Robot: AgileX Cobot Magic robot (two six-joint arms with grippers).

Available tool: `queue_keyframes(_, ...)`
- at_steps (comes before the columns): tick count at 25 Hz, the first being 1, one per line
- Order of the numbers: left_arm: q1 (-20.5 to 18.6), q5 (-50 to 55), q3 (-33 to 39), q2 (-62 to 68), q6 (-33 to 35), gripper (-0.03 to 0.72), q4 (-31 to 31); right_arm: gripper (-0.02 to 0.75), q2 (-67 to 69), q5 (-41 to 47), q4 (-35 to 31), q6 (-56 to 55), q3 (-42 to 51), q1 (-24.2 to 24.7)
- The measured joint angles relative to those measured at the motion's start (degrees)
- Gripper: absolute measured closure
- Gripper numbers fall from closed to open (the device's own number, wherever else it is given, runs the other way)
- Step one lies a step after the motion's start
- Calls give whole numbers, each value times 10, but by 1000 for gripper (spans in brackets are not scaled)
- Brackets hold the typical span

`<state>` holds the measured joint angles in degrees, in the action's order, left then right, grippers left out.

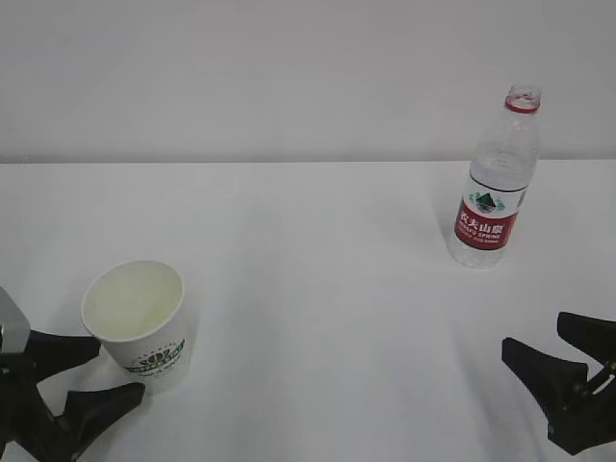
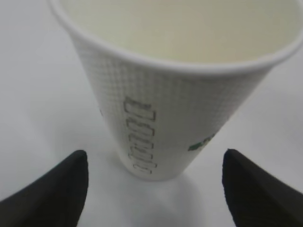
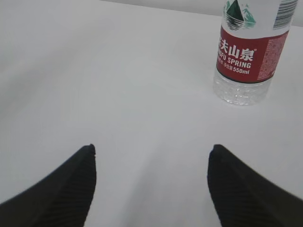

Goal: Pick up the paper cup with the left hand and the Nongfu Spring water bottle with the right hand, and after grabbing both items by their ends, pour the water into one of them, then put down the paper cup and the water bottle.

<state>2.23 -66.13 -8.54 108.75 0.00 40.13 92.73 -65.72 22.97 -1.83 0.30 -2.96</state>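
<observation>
The cup (image 1: 135, 322) stands upright on the white surface (image 1: 318, 289), just ahead of the left hand (image 1: 89, 373), fingers (image 2: 57, 189) apart. The bottle (image 1: 493, 183) stands well beyond the right hand (image 1: 558, 351), fingers (image 3: 66, 189) spread, empty.

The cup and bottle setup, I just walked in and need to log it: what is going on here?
Nothing is held yet. The left gripper is open with its fingers on either side of the paper cup, which stands upright on the white table. The right gripper is open too, some way short of the uncapped Nongfu Spring water bottle, which stands upright further back.
</observation>
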Motion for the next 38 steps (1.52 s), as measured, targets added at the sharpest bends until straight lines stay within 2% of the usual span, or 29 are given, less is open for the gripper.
queue_keyframes(20, 0, 0, -62, 42, 0, 38, 50, 182, 0, 0, -2, 0, 0, 0)
queue_keyframes(25, 31, 0, -83, 47, 0, 43, 48, 182, 0, 0, -2, 0, 0, 0)
queue_keyframes(32, 87, 0, -126, 71, 0, 50, 6, 182, 0, 0, -2, 0, 0, 0)
queue_keyframes(38, 112, 0, -149, 72, 0, 51, -6, 182, 0, 0, -2, 0, 0, 0)
